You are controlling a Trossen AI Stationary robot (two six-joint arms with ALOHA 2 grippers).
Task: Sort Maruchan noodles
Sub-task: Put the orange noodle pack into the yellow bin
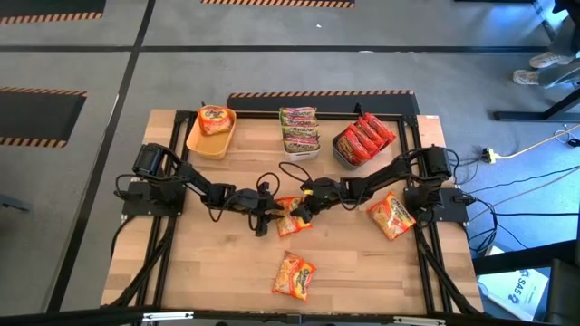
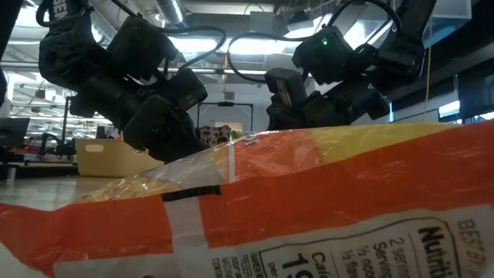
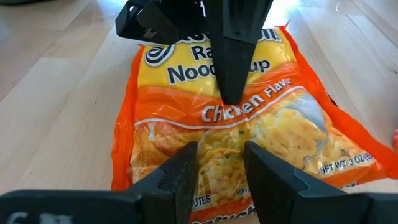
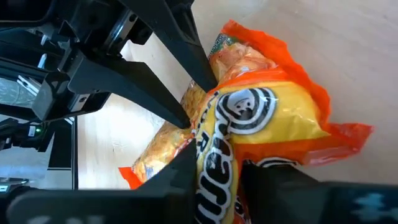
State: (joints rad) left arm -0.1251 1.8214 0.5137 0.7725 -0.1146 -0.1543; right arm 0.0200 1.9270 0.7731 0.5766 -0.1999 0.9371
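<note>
An orange-yellow Maruchan packet [image 1: 292,215] is at the table's middle between both grippers. My left gripper [image 3: 221,155] is part open over its picture end, coming from the table's left. My right gripper [image 4: 217,168] is shut on its yellow logo end, coming from the right. Two more orange packets lie flat on the table, one at the right [image 1: 391,215] and one near the front edge [image 1: 294,274]. The front packet [image 2: 309,208] fills the low view. My left gripper has the tips of its two fingers over the packet's picture end [image 3: 221,146]. They slant down from the table's left. The packet's face is tilted up toward the wrist camera. My right gripper pinches the packet's yellow logo end [image 4: 242,115] between its two fingers [image 4: 180,177], slanting down from the table's right. The wrapper is buckled and bulges at the hold. The orange seam edge [image 4: 348,134] sticks out free to one side.
Along the far edge stand a yellow bin [image 1: 210,133] with an orange packet, a white bin [image 1: 299,131] with green-pink packets and a dark grey bin [image 1: 362,140] with red packets. Bare wood lies at the front left [image 1: 199,272].
</note>
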